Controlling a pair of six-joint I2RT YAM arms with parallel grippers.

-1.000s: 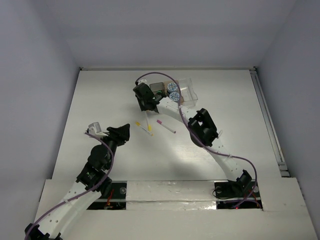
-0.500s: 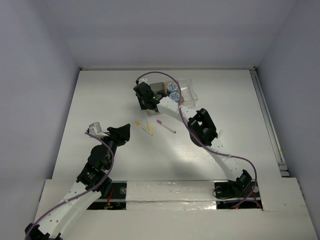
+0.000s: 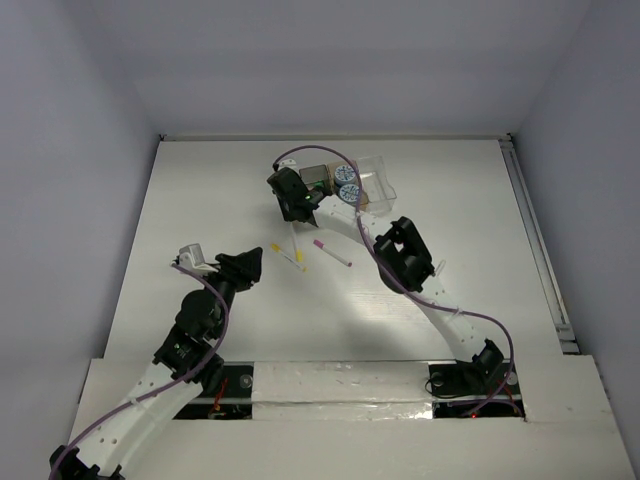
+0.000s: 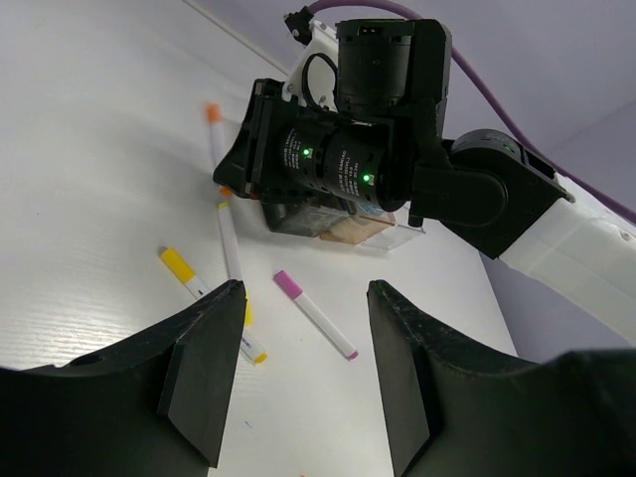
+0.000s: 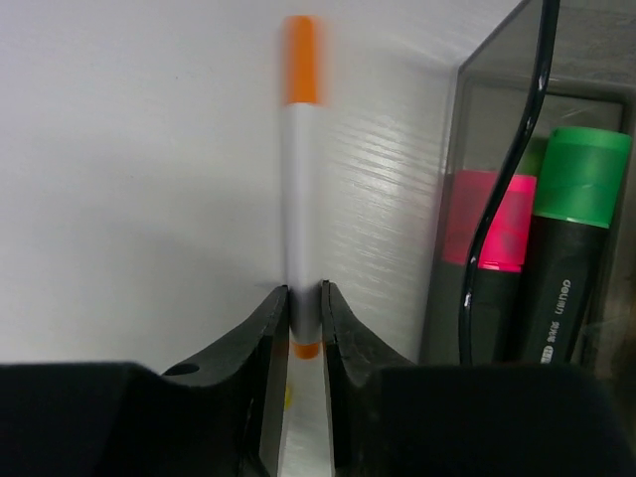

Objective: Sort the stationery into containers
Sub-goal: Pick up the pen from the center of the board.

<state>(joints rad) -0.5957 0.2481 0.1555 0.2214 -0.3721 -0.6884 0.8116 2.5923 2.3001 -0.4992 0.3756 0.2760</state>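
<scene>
A plain white bench (image 3: pixel 200 200) sits between pale grey walls (image 3: pixel 60 120). At upper centre of the top view stand the joined bins (image 3: pixel 372 175), holding two tape rolls (image 3: pixel 347 183). The right gripper (image 5: pixel 304 313) is pinched on an orange-capped pen (image 5: pixel 300 229), just left of the smoky bin (image 5: pixel 497 99). In that bin, a green-capped black marker (image 5: pixel 581 199) reads "deli". Yellow-capped pens (image 3: pixel 287 256) and a magenta-capped pen (image 3: pixel 332 252) lie mid-bench. The left gripper (image 4: pixel 303 318) hangs spread and empty.

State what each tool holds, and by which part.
The right tool pinches the thin white orange-capped pen near its tail end; the left tool holds nothing.
</scene>
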